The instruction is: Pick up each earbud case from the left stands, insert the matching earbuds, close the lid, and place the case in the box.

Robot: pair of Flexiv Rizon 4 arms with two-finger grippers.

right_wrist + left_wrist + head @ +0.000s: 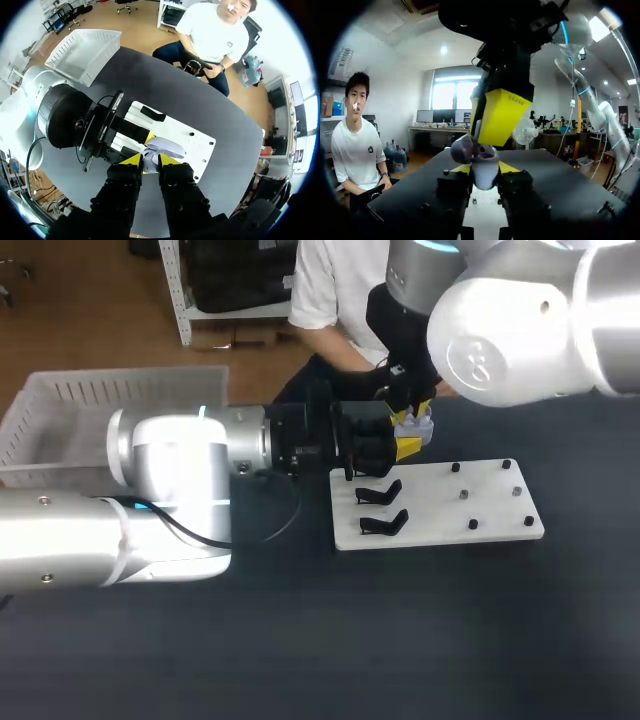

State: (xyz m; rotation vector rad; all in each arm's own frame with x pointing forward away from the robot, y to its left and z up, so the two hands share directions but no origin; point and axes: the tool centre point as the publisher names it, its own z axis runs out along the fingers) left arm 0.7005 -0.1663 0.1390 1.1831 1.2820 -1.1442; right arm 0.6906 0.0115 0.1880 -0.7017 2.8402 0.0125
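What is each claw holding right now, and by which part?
Left claw: the open earbud case, by the sides of its body. Right claw: tips at the case's open top; a grip cannot be told.

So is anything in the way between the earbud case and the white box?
No loose thing shows on the table between them. The earbud case is held in my left end effector, and only that arm's own wrist stretches along the way to the box.
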